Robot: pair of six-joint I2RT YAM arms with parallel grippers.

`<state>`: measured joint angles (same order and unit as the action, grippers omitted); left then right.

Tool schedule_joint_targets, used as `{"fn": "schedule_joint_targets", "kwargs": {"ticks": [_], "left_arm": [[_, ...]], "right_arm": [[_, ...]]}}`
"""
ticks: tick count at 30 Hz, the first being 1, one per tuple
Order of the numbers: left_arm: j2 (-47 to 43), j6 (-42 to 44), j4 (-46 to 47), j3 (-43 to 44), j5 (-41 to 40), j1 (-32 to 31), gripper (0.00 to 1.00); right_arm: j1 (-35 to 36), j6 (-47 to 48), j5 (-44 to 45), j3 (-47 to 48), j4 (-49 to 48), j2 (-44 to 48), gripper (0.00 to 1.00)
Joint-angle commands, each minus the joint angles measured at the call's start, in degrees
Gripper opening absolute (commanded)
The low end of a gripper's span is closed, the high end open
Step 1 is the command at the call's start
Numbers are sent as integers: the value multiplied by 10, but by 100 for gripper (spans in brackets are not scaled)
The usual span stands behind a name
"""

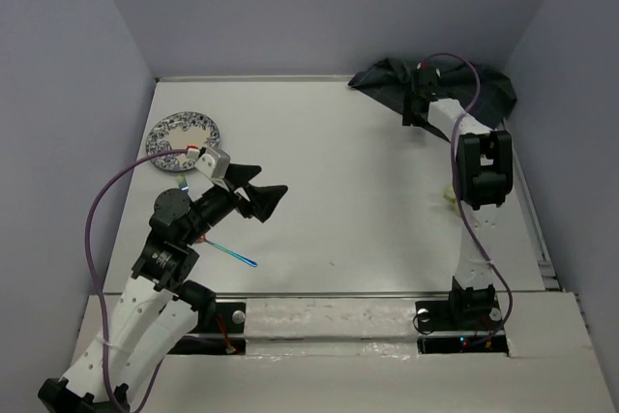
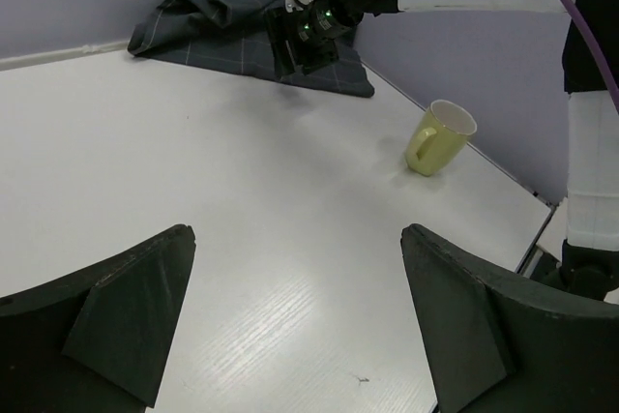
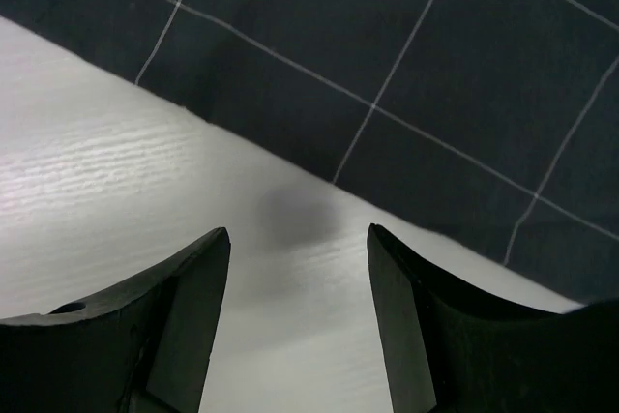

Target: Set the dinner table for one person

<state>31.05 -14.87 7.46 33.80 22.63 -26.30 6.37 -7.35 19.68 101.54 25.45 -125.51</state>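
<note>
Table [image 1: 338, 210]: plain white, smooth, flat, spanning the whole work area beneath both arms. Left gripper [image 2: 300, 268]: jaws wide apart, holding nothing, above bare tabletop. Right gripper [image 3: 298, 239]: jaws apart, empty, poised over the edge of the cloth [image 3: 435, 65] at the far right corner; contact not discernible.

Robot lab test cell. Plain lavender-grey walls [image 1: 329, 7] boxed in a white table [image 1: 348, 210] on three sides. Left arm [image 1: 145, 321] and right arm [image 1: 482, 169] stood mounted at its near edge, a purple cable [image 1: 94, 220] looping loose. The only household items were a patterned plate [image 1: 182, 137], cutlery, a mug [image 2: 440, 137] and a cloth [image 2: 242, 36].
</note>
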Motion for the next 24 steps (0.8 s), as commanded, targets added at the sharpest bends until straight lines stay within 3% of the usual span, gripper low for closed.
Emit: {"fn": "schedule_joint_targets", "kwargs": {"ticks": [1, 8, 11, 12, 13, 16, 18, 24], "left_arm": [[8, 15, 6, 31, -10, -4, 99], [25, 19, 5, 36, -22, -2, 99], [29, 18, 4, 36, -32, 3, 99], [29, 17, 3, 36, -38, 6, 99], [29, 17, 3, 36, -38, 6, 99], [30, 12, -1, 36, -57, 16, 99], [38, 6, -8, 41, -77, 23, 99], [69, -30, -20, 45, -101, 41, 99]], "right_arm": [[-14, 35, 11, 102, 34, -46, 65], [-20, 35, -2, 176, 49, -133, 63], [-20, 59, -7, 212, 39, -171, 38], [-20, 71, -24, 215, 29, -184, 7], [-20, 71, -24, 219, 29, -184, 0], [7, 116, -72, 188, 15, -169, 0], [68, 171, -72, 112, -54, -100, 0], [157, 163, -90, -50, -87, 26, 0]]}}
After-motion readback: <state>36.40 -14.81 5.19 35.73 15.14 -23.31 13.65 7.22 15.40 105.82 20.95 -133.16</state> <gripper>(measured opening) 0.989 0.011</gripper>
